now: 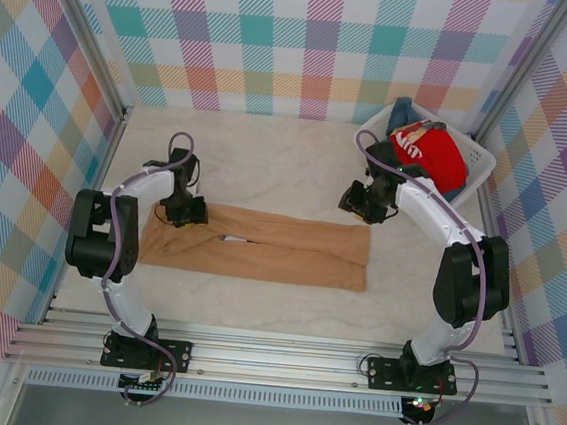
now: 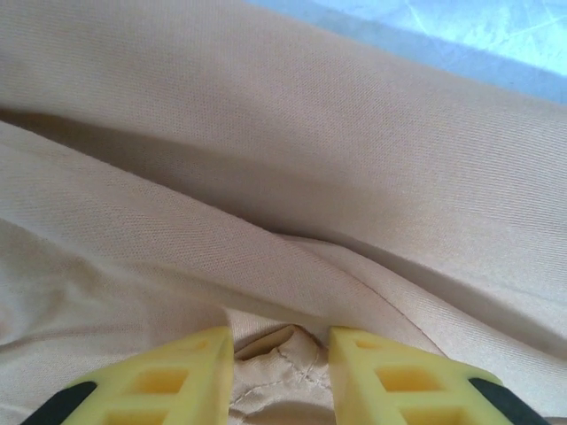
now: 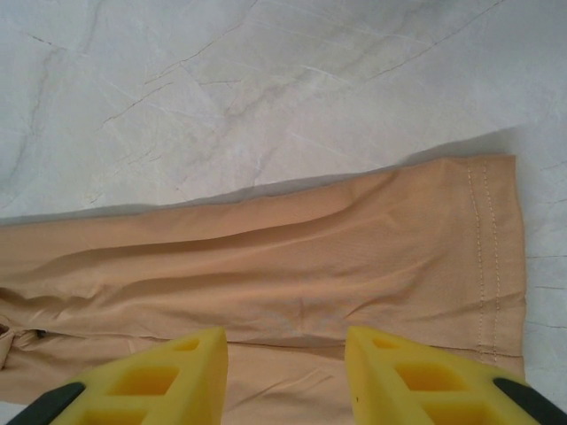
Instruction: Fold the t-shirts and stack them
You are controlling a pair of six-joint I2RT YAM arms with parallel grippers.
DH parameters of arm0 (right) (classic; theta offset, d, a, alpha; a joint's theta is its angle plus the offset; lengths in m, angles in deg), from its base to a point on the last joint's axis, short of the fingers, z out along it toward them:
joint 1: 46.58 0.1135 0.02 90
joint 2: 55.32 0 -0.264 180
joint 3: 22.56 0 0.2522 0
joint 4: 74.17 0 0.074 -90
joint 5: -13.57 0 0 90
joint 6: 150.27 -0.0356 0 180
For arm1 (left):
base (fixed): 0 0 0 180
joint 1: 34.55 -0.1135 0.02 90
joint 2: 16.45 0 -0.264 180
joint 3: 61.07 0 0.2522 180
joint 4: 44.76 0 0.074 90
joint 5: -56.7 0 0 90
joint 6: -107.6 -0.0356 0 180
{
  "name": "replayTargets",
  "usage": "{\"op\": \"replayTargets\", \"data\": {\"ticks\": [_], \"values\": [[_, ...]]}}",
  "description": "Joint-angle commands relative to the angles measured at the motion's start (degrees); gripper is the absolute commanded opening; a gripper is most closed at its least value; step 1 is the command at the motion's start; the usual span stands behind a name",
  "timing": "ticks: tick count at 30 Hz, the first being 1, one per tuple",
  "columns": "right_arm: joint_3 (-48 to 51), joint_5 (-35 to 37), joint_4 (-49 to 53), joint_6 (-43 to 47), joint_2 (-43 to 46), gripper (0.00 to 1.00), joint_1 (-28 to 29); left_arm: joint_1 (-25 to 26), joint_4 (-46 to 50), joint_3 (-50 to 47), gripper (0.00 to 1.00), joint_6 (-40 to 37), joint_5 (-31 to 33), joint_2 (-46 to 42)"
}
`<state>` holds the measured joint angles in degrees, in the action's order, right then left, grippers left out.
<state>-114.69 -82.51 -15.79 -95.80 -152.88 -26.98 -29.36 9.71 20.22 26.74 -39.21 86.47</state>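
Yellow fingers (image 2: 168,385) of the left end effector (image 2: 280,382) straddle a puckered bit of seam on the tan trousers (image 1: 260,242). They stand apart with cloth bunched between them, and I cannot tell whether they pinch it or only sit around it. The garment lies mid-surface as a long flat band, already doubled lengthwise, with soft ridges running along it.

It looks thin, light and limp (likely to sag and slide over itself when lifted), so it probably wants two holds at once. Good places would be the outer corners or the stitched hem (image 3: 485,266) at its right end, where the doubled cloth gives more to bite.

The right end effector (image 3: 285,376) hovers released above that end, near the far edge, with nothing between its fingers.

Around the garment the pale surface (image 1: 268,161) is bare. A white lattice basket (image 1: 481,159) sits well apart in the far right corner, holding a red t-shirt (image 1: 435,152) over a blue one (image 1: 404,112). Nothing seems to block the next fold; the right arm stands between band and basket.
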Motion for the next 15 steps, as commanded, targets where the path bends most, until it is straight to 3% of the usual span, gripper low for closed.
{"op": "replayTargets", "data": {"ticks": [1,10,15], "values": [[0.0,-1.0,-0.3,-0.3,0.6,0.40,0.5,1.0,-1.4,-1.2,0.29,-0.9,-0.9,0.3],[-0.1,-1.0,-0.5,-0.6,0.3,0.38,0.5,1.6,0.9,-3.1,0.02,2.6,0.4,-3.9],[0.0,-1.2,-0.8,-0.8,0.1,0.38,0.5,2.0,4.7,-5.1,0.00,8.3,-0.9,-8.6]]}}
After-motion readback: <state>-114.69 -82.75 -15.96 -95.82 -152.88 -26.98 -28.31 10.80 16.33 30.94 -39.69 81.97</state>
